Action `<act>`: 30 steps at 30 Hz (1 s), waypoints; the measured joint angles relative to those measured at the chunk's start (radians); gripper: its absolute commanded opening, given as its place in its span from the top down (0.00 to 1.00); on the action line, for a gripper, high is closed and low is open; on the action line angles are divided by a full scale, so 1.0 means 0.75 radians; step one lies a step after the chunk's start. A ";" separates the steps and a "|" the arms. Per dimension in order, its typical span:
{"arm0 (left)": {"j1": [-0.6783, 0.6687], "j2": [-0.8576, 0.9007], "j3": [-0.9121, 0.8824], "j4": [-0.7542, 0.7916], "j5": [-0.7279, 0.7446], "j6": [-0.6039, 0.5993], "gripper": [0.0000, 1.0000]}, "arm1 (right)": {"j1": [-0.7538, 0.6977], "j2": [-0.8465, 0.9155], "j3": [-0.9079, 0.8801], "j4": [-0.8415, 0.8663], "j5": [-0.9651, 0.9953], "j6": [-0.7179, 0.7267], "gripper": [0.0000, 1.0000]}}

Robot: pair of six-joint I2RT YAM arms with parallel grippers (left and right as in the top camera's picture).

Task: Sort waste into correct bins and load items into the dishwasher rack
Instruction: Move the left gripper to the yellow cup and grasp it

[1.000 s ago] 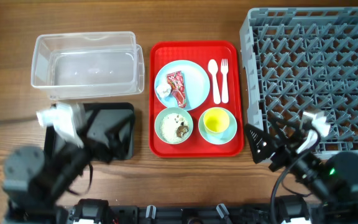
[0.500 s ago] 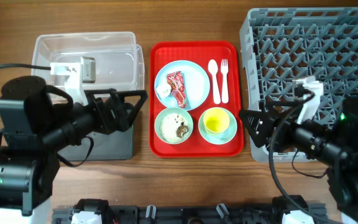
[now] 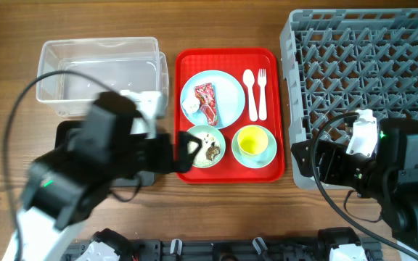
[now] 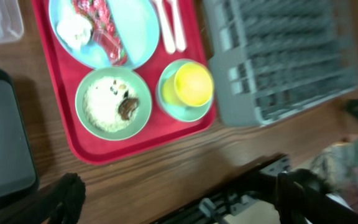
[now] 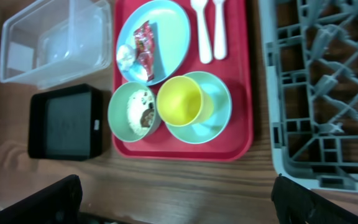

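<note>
A pale blue plate on the red tray carries the red wrapper and a tissue wad. Beside it lie the white spoon and fork. A green bowl holds rice and brown scraps. The yellow cup stands on a saucer. My left gripper is open at the bowl's left edge, holding nothing. My right gripper is open at the front left corner of the grey rack, also holding nothing. Both wrist views show the bowl and cup beyond the wide-apart fingers.
The clear tub stands at the back left. The black tray in front of it is mostly under my left arm. The red serving tray lies between the bins and the rack. Bare wooden table runs along the front.
My left arm has swung right from over the bins to the red tray's front left. My right arm has drawn back toward the rack's front corner. Both grippers remain open.
</note>
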 measured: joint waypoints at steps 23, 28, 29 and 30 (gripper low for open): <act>-0.392 0.830 0.004 0.510 -0.387 -0.095 0.32 | 0.000 0.009 0.000 0.055 0.024 0.116 0.00; -0.392 0.934 0.004 0.518 -0.390 -0.095 0.38 | 0.000 0.009 0.000 0.045 0.024 0.116 0.00; -0.391 0.946 0.004 0.522 -0.390 -0.095 0.39 | 0.000 0.009 0.000 0.045 0.024 0.117 0.00; -0.390 0.954 0.004 0.530 -0.390 -0.095 0.42 | 0.000 0.009 0.000 0.044 0.024 0.120 0.00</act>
